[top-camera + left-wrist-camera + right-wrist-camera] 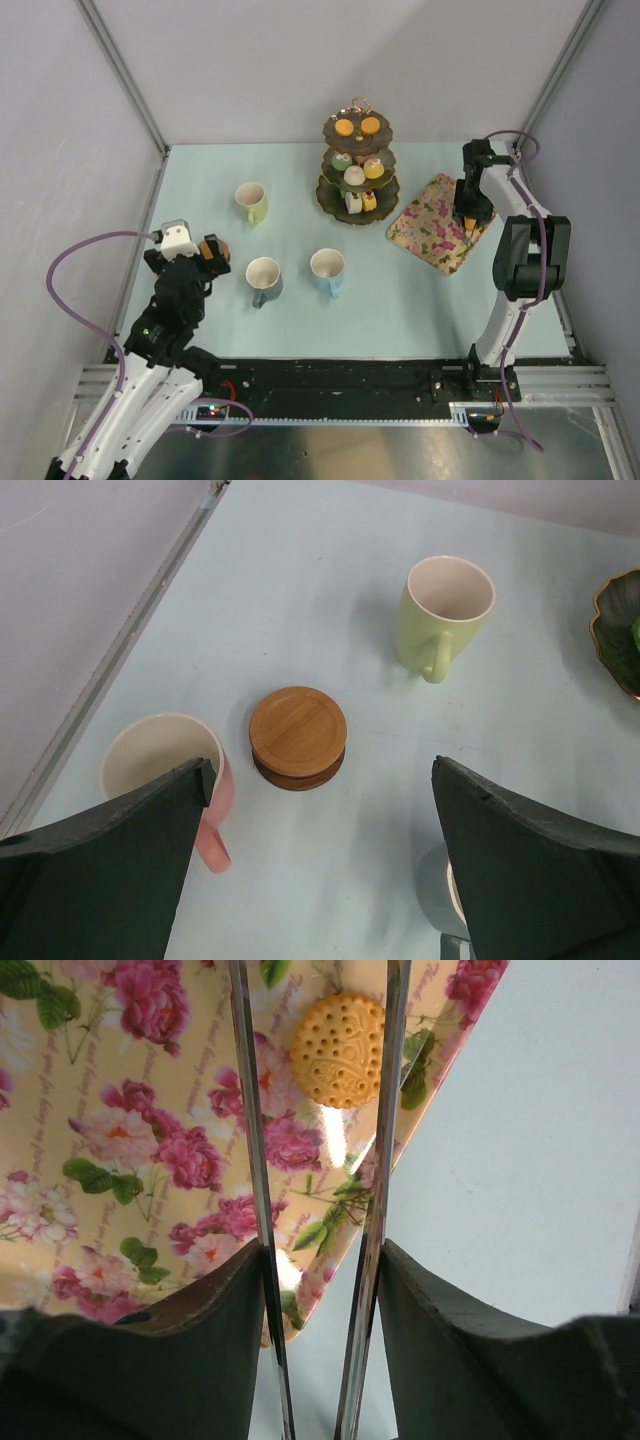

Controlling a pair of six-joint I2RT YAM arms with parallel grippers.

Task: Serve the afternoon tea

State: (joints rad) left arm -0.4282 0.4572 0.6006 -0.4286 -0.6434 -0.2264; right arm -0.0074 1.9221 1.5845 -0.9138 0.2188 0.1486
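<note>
My right gripper (322,1255) is shut on a pair of metal tongs (252,1160). The tong blades reach over the floral tray (130,1140) and straddle a round yellow biscuit cake (338,1048). The right blade is at the cake's edge, and the left blade stands a little off it. My left gripper (322,770) hangs open and empty above the table. A stack of brown coasters (298,735) lies just ahead of it, the pink mug (160,760) is by its left finger, and the grey mug (440,890) is by its right. The three-tier stand (358,165) carries several cakes.
The yellow-green mug (448,610) stands beyond the coasters. The blue mug (328,270) sits beside the grey mug (264,279) at mid-table. The tray (430,225) lies right of the stand, near the right wall. A metal rail runs along the table's left edge.
</note>
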